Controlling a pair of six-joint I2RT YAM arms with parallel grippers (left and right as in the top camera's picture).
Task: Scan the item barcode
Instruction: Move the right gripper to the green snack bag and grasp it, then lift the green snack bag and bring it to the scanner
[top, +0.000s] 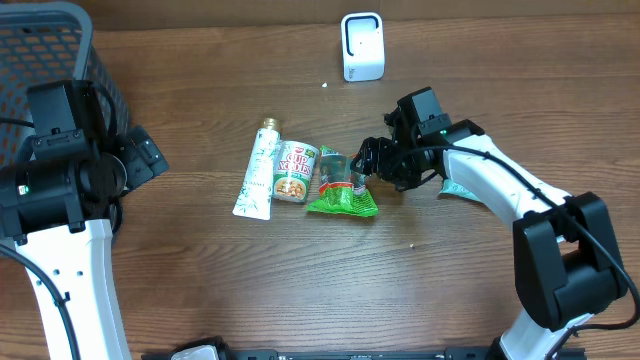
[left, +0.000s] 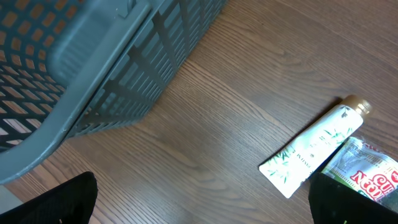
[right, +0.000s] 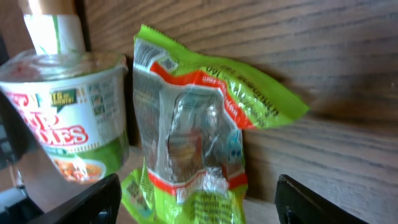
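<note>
Green snack packet (top: 343, 190) lies flat. Right gripper (top: 364, 163) just right of it, fingers spread, packet between them. Noodle cup (top: 295, 171) just left of packet; tube (top: 258, 172) beyond. Left gripper (top: 148, 160) far left, spread wide, empty. White scanner (top: 362, 46) well behind packet.

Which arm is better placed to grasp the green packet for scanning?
Right. The right gripper, open, hovers at the packet, fingers on either side in the wrist view. The left gripper, also open, is far off beside the basket.
</note>
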